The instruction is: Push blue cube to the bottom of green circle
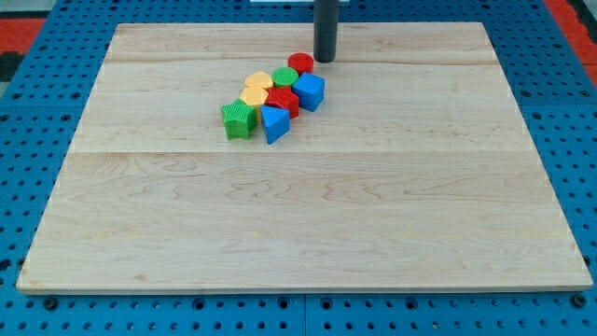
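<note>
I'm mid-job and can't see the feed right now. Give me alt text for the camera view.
A tight cluster of small blocks sits on the wooden board toward the view's top, with my tip just right of the red circle. The blue cube lies at the cluster's right, right of and slightly below the green circle. Yellow, red, green and blue blocks trail down-left.

One raised view overlooks the whole board (308, 233).
</note>
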You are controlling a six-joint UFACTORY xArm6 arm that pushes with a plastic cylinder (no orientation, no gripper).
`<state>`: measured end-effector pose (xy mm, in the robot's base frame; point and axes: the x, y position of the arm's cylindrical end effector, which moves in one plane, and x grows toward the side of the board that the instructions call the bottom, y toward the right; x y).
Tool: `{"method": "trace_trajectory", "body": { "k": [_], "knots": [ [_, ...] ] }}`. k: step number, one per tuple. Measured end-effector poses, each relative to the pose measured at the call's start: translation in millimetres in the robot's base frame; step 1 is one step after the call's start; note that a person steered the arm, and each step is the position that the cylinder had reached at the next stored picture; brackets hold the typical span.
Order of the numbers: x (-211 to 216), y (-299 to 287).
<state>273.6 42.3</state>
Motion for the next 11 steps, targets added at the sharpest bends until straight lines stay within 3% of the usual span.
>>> {"method": "trace_trajectory", "body": {
  "k": [4, 7, 9, 10, 11],
  "knots": [
    [81.9, -1.9],
    [92.8, -1.7],
    [107.5, -32.5],
    [154.0, 23.5],
    [200.9, -3.8]
  ]
}}
